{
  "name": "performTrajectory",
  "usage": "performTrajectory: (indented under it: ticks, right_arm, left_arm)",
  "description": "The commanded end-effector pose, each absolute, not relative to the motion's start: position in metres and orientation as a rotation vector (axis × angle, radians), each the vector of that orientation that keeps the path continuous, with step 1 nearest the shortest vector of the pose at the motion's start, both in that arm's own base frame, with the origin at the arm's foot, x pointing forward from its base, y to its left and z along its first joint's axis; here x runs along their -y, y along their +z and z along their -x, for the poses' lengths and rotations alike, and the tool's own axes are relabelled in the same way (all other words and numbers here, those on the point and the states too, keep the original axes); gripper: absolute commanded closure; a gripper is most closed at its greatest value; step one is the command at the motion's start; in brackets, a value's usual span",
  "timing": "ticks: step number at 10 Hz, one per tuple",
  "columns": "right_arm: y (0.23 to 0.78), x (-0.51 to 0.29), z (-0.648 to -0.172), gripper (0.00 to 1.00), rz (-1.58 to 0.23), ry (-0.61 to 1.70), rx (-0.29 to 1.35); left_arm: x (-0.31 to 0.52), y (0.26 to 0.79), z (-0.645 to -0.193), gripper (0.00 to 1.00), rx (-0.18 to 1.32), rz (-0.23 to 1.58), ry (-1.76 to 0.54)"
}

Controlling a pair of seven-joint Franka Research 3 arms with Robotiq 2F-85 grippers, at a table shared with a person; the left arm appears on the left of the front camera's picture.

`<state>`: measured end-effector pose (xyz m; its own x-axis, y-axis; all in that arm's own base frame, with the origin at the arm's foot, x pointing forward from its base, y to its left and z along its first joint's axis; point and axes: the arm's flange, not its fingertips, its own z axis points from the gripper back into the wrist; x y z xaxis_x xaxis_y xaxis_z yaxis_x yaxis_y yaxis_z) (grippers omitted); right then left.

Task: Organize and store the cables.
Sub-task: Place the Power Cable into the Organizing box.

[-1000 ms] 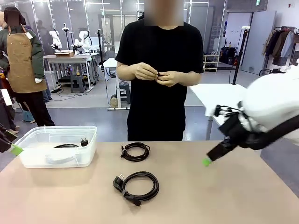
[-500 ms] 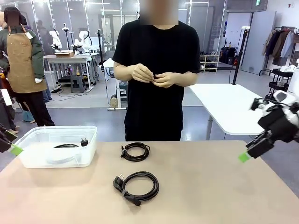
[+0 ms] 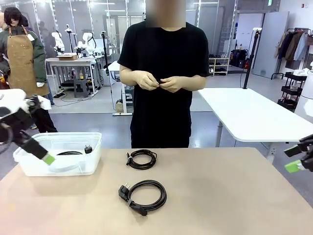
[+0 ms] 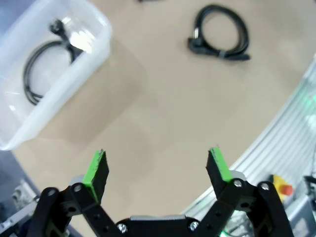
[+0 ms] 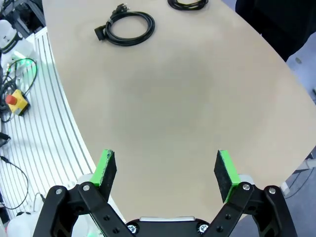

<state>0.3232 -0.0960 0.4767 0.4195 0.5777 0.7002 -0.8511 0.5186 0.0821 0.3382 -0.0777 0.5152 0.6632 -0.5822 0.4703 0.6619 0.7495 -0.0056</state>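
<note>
Task partly done. One cable (image 3: pixel 68 153) is lying coiled in the clear bin (image 3: pixel 83 166) at the desk's (image 3: pixel 220 196) ten o'clock. Two are waiting outside it, the smaller coil (image 3: pixel 142 159) at twelve o'clock of the larger coil (image 3: pixel 143 196). The left gripper (image 4: pixel 158 168) is hovering by the bin and the right gripper (image 5: pixel 168 168) at three o'clock, both with jaws apart and holding nothing.

The right claw (image 3: pixel 293 158) is getting cut off by the frame's side. Far ahead of it, the smaller cable (image 5: pixel 187 4) is being clipped along the top. Just behind the left claw (image 3: pixel 47 157), the cloudy wall of the bin (image 3: pixel 29 166) is veiling a coiled cable (image 3: pixel 69 153).
</note>
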Motion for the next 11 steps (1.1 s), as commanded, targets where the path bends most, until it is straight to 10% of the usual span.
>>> performTrajectory:
  ticks: [1,11]
  right_arm:
    - [0.390,0.064,-0.237,0.00,-0.499,0.915,0.685]
    - [0.326,0.081,-0.190,0.00,-0.518,0.962,0.820]
  left_arm:
    - [0.123,0.511,-0.339,0.00,0.481,0.131,-0.653]
    - [0.249,0.420,-0.351,0.00,0.409,0.101,-0.338]
